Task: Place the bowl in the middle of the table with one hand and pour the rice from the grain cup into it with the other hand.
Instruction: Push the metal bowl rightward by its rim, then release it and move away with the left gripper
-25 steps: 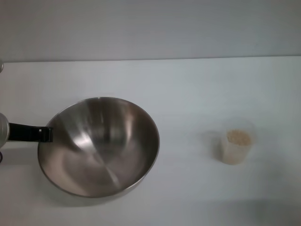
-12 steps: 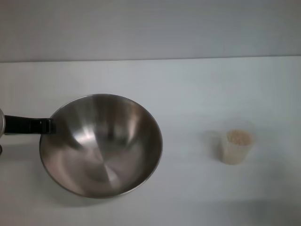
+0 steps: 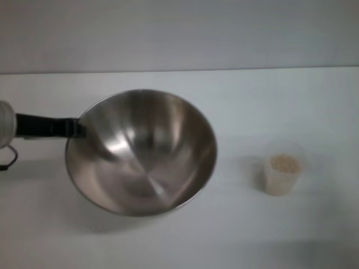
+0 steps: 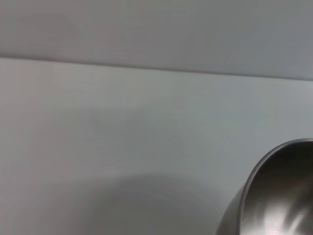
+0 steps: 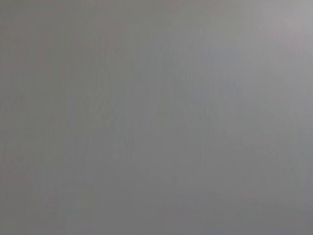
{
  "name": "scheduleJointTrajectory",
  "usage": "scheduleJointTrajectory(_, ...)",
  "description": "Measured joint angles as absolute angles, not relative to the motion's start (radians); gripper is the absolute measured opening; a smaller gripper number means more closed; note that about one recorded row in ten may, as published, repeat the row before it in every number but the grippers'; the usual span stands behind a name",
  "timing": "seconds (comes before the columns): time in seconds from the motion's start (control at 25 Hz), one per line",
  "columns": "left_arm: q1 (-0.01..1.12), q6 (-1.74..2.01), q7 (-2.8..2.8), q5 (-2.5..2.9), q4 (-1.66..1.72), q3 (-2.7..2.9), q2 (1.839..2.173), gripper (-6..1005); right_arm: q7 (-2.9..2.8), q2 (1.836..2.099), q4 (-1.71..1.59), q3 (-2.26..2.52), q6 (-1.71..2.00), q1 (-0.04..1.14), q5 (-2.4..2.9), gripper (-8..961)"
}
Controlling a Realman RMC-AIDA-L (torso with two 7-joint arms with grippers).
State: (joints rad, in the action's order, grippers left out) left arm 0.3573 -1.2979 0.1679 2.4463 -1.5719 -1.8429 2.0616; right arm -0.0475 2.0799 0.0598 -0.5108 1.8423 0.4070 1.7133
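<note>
The steel bowl (image 3: 140, 151) hangs tilted just above the white table (image 3: 269, 106), left of centre in the head view, with its shadow on the table beneath it. My left gripper (image 3: 77, 128) reaches in from the left edge as a black finger and is shut on the bowl's left rim. In the left wrist view only a curve of the bowl (image 4: 274, 196) shows over the table (image 4: 122, 122). The grain cup (image 3: 280, 175) stands upright to the right, with rice (image 3: 284, 163) inside. My right gripper is out of view.
A grey wall (image 3: 179, 33) runs behind the table's far edge. Bare tabletop lies between the bowl and the cup. The right wrist view shows only a plain grey surface.
The bowl has risen and moved right and toward the far edge with my left gripper holding its rim. The cup has not moved.
</note>
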Motion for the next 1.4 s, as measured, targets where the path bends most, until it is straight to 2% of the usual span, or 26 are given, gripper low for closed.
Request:
scheduleJointTrajectory(0.68, 0.518, -1.197, 0.177, 2.419, -1.359, -1.791, 2.069, 53, -0.048, 2.08, 0.066, -0.51, 1.842, 0.401, 1.713, 653)
scheduleJointTrajectory(1.4, 0.541, -1.095, 0.179, 2.407, -1.271, -1.71, 2.069, 60, -0.048, 2.08, 0.061, -0.511, 1.842, 0.402, 1.713, 652)
